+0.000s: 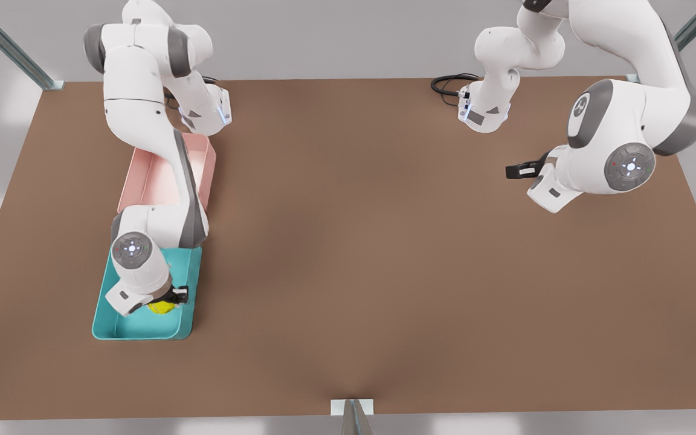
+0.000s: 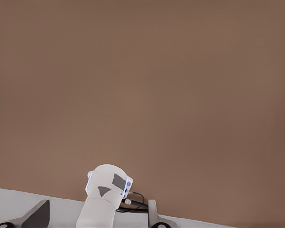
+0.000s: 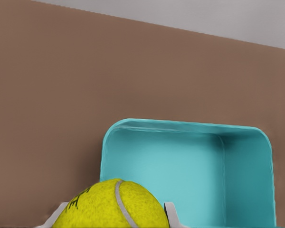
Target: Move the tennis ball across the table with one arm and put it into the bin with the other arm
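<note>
1. The light is bright and soft all over, with no strong glare.
2. The brown bench (image 1: 384, 254) looks a bit darker in its middle.
3. Shadows are faint and soft.
4. White arm shells shine a little.
5. Edges look slightly smeared everywhere.

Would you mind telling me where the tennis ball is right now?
The ball sits between the right hand's fingers, above the teal bin at the front view's lower left, just below the pink tray.
</note>
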### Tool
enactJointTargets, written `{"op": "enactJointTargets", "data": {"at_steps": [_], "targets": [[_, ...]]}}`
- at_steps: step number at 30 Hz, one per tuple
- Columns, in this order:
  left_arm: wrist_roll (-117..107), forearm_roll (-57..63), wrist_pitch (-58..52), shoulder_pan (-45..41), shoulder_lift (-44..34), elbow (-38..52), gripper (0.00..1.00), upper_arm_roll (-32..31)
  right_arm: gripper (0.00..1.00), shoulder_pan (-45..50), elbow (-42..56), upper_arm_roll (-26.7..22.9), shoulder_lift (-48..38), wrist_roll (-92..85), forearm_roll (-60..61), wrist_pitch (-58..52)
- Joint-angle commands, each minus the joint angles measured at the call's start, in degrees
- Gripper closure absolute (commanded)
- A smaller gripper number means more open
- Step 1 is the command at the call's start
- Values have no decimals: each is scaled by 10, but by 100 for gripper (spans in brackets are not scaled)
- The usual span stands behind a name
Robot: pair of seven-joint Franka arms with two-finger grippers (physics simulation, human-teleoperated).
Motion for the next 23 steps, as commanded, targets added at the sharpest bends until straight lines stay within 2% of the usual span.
{"op": "enactJointTargets", "data": {"at_steps": [1,3,4,8,9,11,13,14,15,16,17,19,23], "targets": [[-2,0,1,-1,-1,0,0,-1,31,-23,-12,-4,6,-542,-4,-17],[-2,0,2,-1,-1,0,0,-1,28,-40,-33,-3,14,-540,13,-17],[-2,1,2,-1,-2,0,0,-1,0,-40,-41,-3,17,-539,38,-24],[-2,1,2,1,-2,0,0,-7,0,-38,-44,-2,22,-535,76,-29],[-2,1,0,0,-2,0,0,-8,0,-38,-39,-3,22,-498,101,-58],[-2,1,-3,0,-4,0,0,-9,0,-37,99,-1,38,-336,141,-356],[-2,1,-4,2,-4,0,0,-12,0,-36,208,-8,38,-107,137,-531],[-2,2,-3,2,-4,0,0,-12,0,-24,246,-5,6,-35,80,-564],[-2,1,-3,1,-4,0,0,-12,0,-19,282,-1,-21,-35,56,-587],[-2,1,-3,1,-4,0,0,-12,0,-53,281,58,-77,-33,5,-587],[-2,1,-3,0,-4,0,0,-12,0,-158,242,217,-147,-24,-52,-583],[-2,3,-4,1,-4,-1,0,-16,0,-204,148,248,-230,7,-33,-566],[0,3,-6,2,-6,-1,0,-17,0,-211,137,251,-243,2,-25,-561]]}}
